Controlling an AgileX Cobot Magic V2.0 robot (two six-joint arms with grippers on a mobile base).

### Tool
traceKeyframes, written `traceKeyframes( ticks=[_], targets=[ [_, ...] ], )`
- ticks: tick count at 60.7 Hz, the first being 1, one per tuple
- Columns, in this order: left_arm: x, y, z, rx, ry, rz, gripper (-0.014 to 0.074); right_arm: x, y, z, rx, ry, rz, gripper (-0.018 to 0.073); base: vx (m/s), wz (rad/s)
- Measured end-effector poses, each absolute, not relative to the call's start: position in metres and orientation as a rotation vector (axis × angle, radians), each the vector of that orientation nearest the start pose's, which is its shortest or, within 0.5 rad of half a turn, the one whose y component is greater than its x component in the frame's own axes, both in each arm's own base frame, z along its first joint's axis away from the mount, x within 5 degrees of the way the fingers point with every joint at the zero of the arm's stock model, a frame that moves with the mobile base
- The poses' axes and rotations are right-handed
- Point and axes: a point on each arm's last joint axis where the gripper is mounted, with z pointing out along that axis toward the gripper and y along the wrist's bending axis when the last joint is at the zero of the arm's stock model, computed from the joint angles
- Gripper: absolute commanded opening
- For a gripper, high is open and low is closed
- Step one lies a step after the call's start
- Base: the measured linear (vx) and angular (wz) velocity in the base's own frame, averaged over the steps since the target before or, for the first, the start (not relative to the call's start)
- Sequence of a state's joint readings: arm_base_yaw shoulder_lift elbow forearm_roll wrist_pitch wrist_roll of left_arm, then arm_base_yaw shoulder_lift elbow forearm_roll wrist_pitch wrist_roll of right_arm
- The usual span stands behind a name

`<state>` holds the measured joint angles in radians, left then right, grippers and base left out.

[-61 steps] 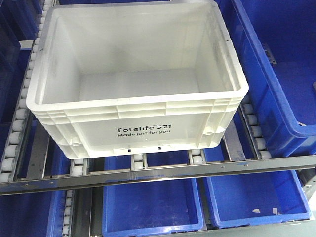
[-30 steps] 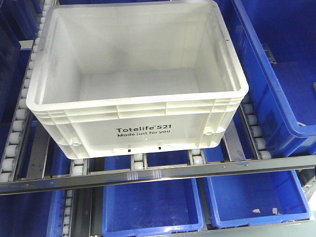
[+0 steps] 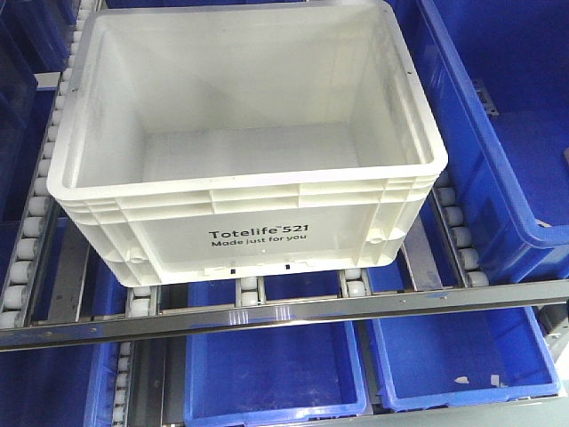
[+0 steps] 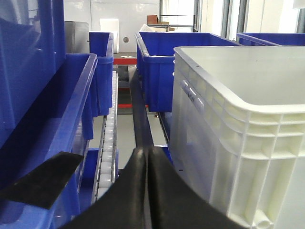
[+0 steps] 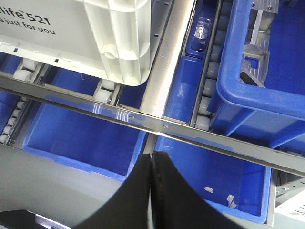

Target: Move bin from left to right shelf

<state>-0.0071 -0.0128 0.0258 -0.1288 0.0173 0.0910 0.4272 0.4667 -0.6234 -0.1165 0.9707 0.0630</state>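
A warehouse storage and picking area with flow-rack shelving

We see sloped lanes of small white plastic rollers point(image 3: 27, 233) set in steel rails, closed off at the front by a long shiny metal stop bar point(image 3: 293, 313), the kind of rack that feeds totes forward. On it sit a large white ribbed plastic tote printed "Totelife 521" point(image 3: 253, 233) and deep blue plastic bins point(image 3: 498, 133), with more blue bins on the lower tier point(image 3: 276, 374). Our left wrist view shows further rows of blue bins point(image 4: 157, 67) receding toward a bright hall.
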Motion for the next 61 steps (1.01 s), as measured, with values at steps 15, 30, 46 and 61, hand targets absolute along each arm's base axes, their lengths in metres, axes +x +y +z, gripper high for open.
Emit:
traceKeyframes(
  ticks=[15, 30, 46, 61],
  targets=[
    [0.056, -0.001, 0.204, -0.021, 1.514, -0.038, -0.0009, 0.058, 0.006, 0.278, -0.230, 2.078, 0.041, -0.0008, 0.00, 0.00],
    [0.056, -0.001, 0.204, -0.021, 1.514, -0.038, -0.0009, 0.056, -0.003, 0.225, -0.009, 1.784, -0.033, -0.0008, 0.00, 0.00],
    [0.056, -0.001, 0.204, -0.021, 1.514, -0.038, -0.0009, 0.057, -0.004, 0.192, 0.028, 1.664, -0.044, -0.0004, 0.00, 0.00],
    [0.056, -0.001, 0.204, -0.021, 1.515, -0.038, -0.0009, 0.057, -0.003, 0.195, 0.038, 1.597, -0.022, -0.0004, 0.00, 0.00]
  ],
)
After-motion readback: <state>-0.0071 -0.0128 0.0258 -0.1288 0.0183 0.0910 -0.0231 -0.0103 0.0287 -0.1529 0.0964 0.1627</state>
